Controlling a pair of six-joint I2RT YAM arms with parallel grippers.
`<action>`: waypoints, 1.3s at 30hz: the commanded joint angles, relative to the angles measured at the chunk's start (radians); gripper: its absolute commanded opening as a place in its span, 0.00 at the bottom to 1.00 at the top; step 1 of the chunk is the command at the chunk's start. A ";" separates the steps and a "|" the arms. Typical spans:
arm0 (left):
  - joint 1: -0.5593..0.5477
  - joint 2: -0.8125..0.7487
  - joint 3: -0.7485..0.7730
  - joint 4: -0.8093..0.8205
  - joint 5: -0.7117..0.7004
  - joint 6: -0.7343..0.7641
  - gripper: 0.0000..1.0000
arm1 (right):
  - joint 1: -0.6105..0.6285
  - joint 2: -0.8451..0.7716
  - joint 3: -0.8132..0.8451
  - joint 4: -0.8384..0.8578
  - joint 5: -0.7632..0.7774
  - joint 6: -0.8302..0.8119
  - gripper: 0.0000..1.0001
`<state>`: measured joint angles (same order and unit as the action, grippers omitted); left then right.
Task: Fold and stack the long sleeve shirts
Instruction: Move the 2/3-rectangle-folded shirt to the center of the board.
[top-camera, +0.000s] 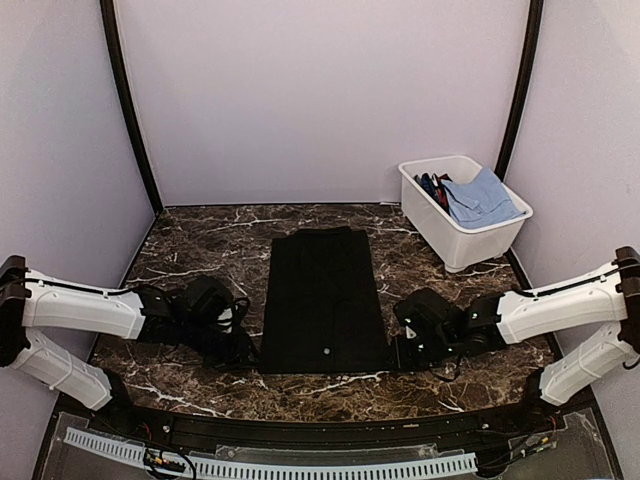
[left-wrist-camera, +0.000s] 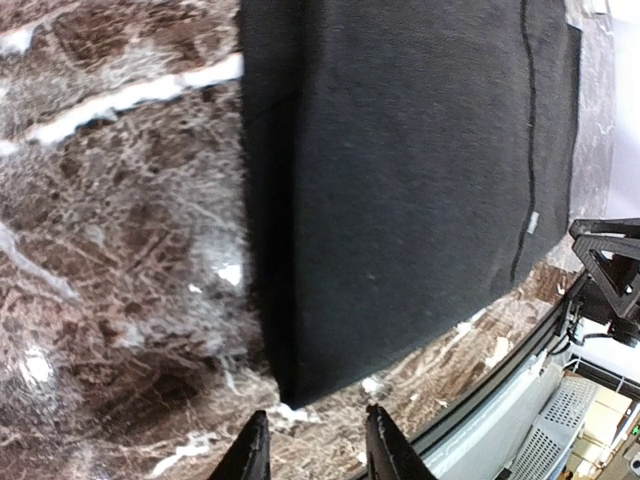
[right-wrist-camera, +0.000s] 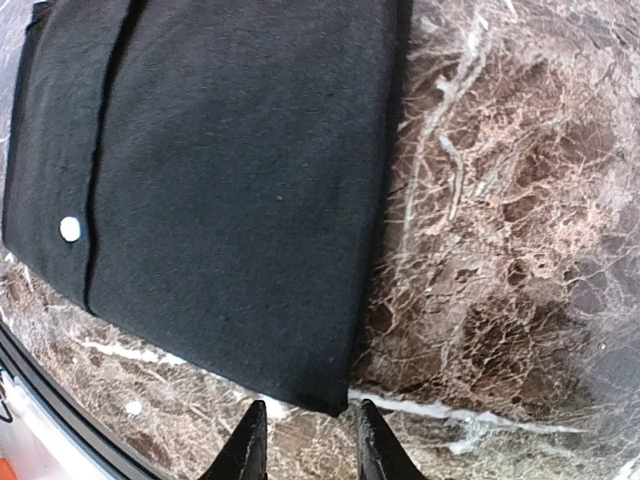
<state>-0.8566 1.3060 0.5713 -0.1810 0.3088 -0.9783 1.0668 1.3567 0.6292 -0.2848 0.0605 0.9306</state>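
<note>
Lying flat on dark marble-veined tabletop (top-camera: 190, 250): black shirt (top-camera: 325, 300). Lilac walls (top-camera: 320, 100); white bin (top-camera: 455, 238) far right. Left gripper (left-wrist-camera: 315, 445), right gripper (right-wrist-camera: 305, 440) parted, empty, at shirt's near corners.

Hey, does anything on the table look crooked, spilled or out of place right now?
Nothing stands out. The black shirt lies flat in a straight folded strip on the marble table, and the blue cloth sits inside the white bin.

Bright even light, soft shadows, warped edges
</note>
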 joint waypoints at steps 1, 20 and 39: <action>-0.002 0.035 -0.007 0.001 -0.043 -0.009 0.32 | -0.004 0.037 -0.016 0.038 0.021 0.020 0.28; -0.041 0.136 0.027 -0.001 -0.066 -0.013 0.28 | 0.016 0.101 -0.019 0.061 0.008 0.026 0.28; -0.056 0.150 0.025 0.044 -0.054 -0.041 0.15 | 0.042 0.096 -0.052 0.111 -0.003 0.070 0.23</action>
<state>-0.9058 1.4406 0.5957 -0.1345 0.2604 -1.0080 1.0931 1.4437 0.6064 -0.1722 0.0654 0.9779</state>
